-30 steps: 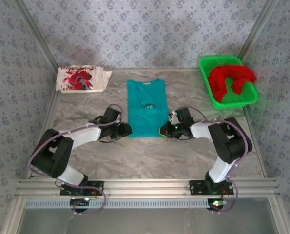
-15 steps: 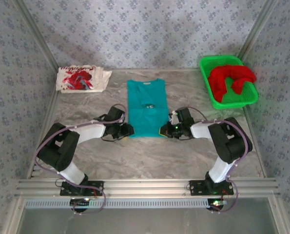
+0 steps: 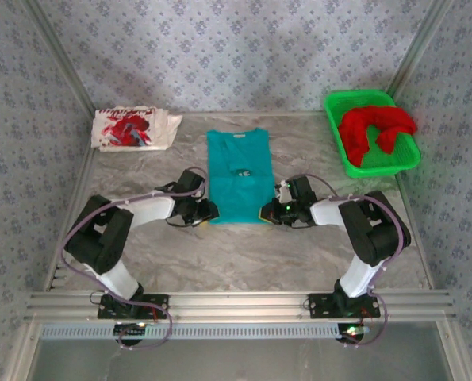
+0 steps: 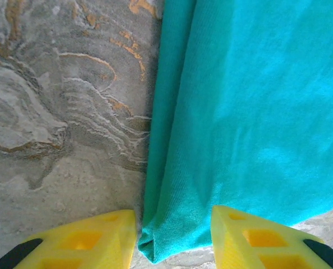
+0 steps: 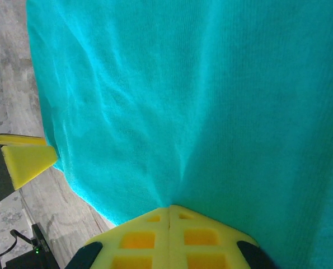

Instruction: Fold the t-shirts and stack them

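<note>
Right fingers pinched on teal t-shirt hem, left fingers apart astride its corner; lettering illegible

Bright, even light, faint shadows; the teal t-shirt shows crisp weave.

From above, the lettering on the teal shirt is too small to read. Both wrist views crop it at top and right. The right fingers hide the cloth they pinch. The red shirt hides part of the basket.
</note>
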`<act>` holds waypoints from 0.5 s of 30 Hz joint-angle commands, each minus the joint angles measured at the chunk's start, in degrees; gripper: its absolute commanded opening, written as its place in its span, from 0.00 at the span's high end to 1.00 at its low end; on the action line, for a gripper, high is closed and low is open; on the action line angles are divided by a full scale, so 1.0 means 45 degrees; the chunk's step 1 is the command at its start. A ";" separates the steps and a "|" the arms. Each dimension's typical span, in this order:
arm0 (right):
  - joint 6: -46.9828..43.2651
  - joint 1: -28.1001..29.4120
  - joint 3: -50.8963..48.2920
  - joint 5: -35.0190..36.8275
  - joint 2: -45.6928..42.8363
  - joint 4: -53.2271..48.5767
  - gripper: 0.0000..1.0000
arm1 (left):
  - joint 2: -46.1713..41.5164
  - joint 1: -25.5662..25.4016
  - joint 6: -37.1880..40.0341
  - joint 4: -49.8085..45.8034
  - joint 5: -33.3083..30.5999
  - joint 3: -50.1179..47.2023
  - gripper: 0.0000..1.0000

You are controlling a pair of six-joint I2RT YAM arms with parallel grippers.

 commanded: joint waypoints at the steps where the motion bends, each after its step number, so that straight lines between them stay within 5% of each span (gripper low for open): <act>1: 0.0186 -0.0095 -0.0314 0.0172 0.0492 -0.0313 1.00 | 0.0900 -0.0263 0.0159 0.1721 0.0410 0.0580 0.60; 15: 0.0211 -0.0112 -0.0335 0.0085 0.0564 -0.0242 1.00 | 0.1104 -0.0565 0.0047 0.1978 0.0501 0.1163 0.71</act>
